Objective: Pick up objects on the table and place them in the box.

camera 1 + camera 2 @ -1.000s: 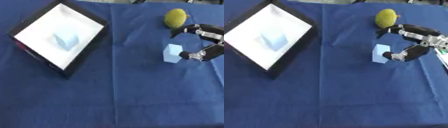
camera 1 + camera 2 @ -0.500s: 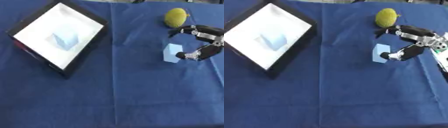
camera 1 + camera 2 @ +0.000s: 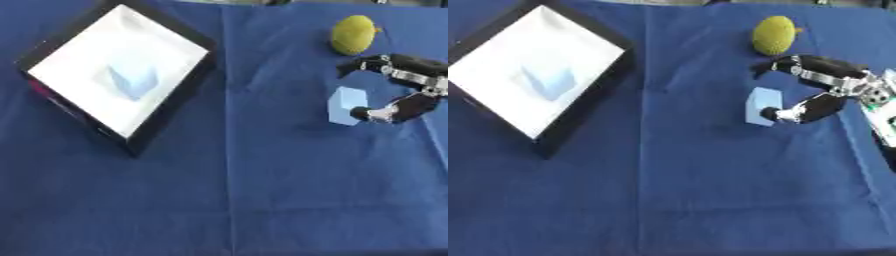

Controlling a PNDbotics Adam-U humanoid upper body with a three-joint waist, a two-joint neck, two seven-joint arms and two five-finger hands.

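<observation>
A pale blue block [image 3: 346, 104] stands on the blue cloth at the right. My right hand [image 3: 824, 87] reaches in from the right edge, its thumb tip in front of the block's near face and its fingers arched above and behind the block, not closed on it. A yellow-green fruit [image 3: 353, 34] lies just beyond the hand. The black-rimmed box [image 3: 157, 120] with a white floor sits at the upper left and holds another pale blue block [image 3: 131, 81]. My left hand shows in neither view.
Blue cloth [image 3: 236, 200] covers the whole table, with creases running down the middle. The box stands tilted like a diamond, its near corner toward the table's middle.
The right hand has moved lower by the block: its thumb is in front of the block's near face. The block and fruit stay where they were.
</observation>
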